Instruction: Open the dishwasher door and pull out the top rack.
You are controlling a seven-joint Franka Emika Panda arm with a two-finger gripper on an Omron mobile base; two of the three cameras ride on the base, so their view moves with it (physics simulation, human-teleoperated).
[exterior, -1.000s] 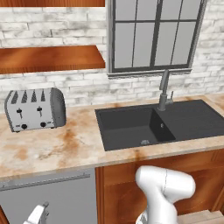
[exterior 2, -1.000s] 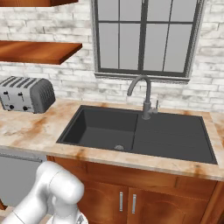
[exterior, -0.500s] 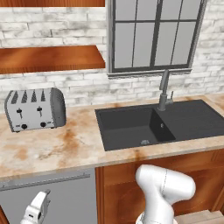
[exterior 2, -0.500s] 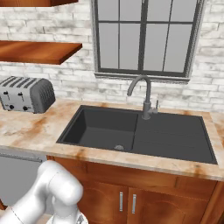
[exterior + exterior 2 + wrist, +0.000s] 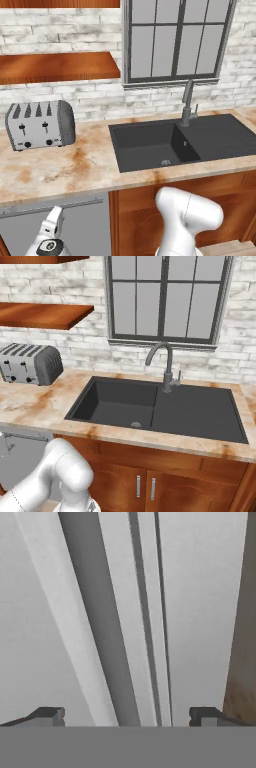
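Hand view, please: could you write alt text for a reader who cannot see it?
The open tool faces the grey dishwasher door at close range, its bar handle running lengthwise between the two fingertips. The marbled worktop edges the right side.

Four-slot grey toaster (image 5: 39,125) on marbled worktop (image 5: 65,170), left of black sink (image 5: 150,145) with grey tap (image 5: 188,102); wooden shelf (image 5: 55,66); window (image 5: 177,40); cupboard doors (image 5: 145,486), seemingly two.
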